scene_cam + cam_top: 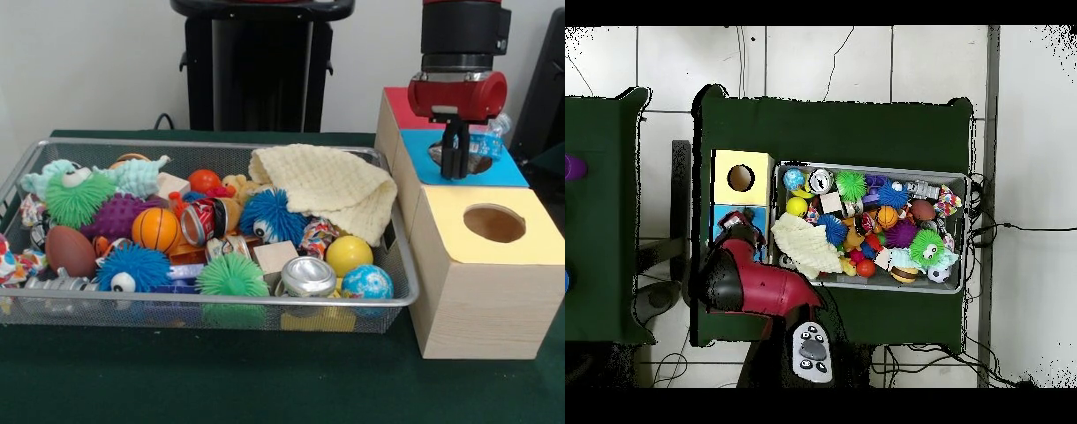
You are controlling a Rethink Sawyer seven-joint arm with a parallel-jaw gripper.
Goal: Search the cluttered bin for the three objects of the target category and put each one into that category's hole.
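Note:
The wire mesh bin (pixel 221 300) lies on the green table, full of toys; it also shows in the overhead view (pixel 870 168). My gripper (pixel 455 172) hangs at a tilt over the dark hole (pixel 477 164) in the blue-topped box (pixel 508 172), its tips low at the hole's mouth. A wrinkly clear bottle (pixel 490 141) showing blue and white sits against the gripper's right side, above the blue top. I cannot tell whether it is gripped or lies on the box. In the overhead view the red arm (pixel 750 280) hides the gripper.
A yellow-topped wooden box (pixel 530 243) with a round hole (pixel 494 223) stands nearest the camera; a red-topped box (pixel 399 106) stands behind the blue one. In the bin are a cream cloth (pixel 331 185), spiky balls (pixel 231 276), a red can (pixel 201 221) and a silver can (pixel 308 276).

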